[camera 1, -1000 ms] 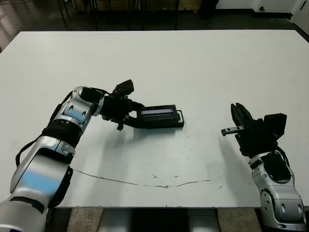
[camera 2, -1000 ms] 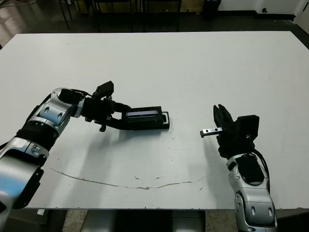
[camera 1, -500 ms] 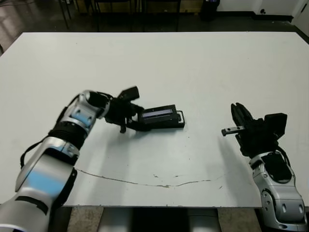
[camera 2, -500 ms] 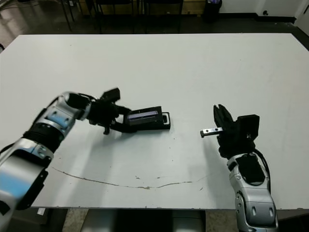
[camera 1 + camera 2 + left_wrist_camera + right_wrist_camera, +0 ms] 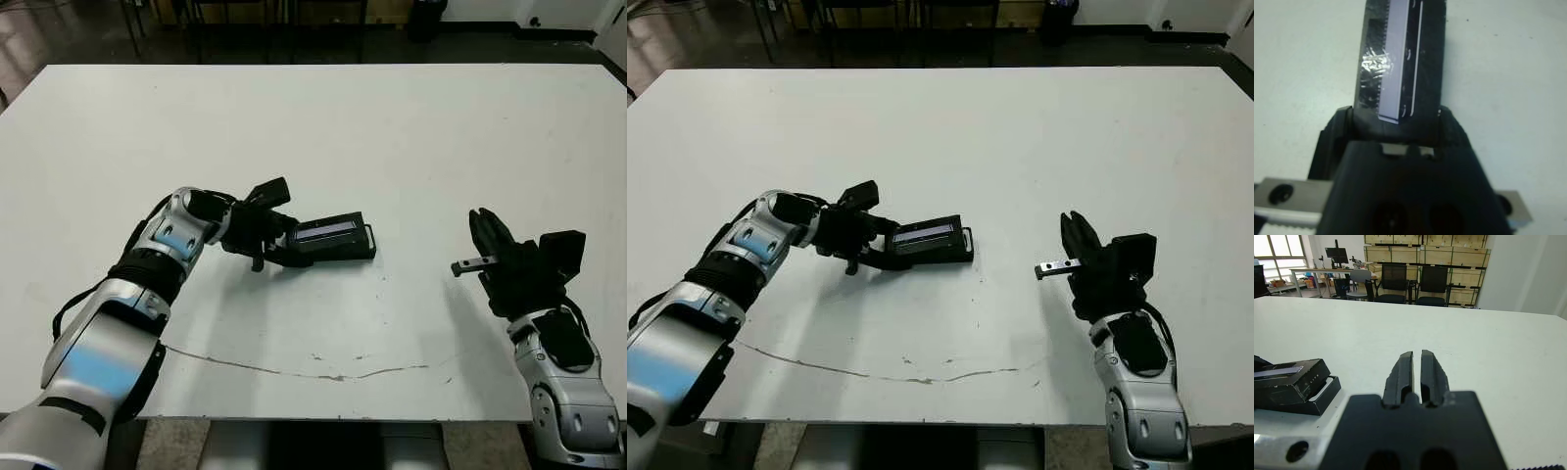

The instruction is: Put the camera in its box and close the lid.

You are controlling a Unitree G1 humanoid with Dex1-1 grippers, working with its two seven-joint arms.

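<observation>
The right gripper [image 5: 1068, 235] is waiting near the front edge of the table [image 5: 411, 127], its fingers pressed together and holding nothing. Farther in, the left gripper [image 5: 284, 245] is pinching the near end of the lid [image 5: 328, 231]. The lid is sitting tilted on the box [image 5: 338, 252], not flat yet. It looks light, stiff and smooth, so holding the short end seems best.

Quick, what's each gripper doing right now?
Left gripper: closed on the lid at the box.
Right gripper: closed, holding nothing.
</observation>
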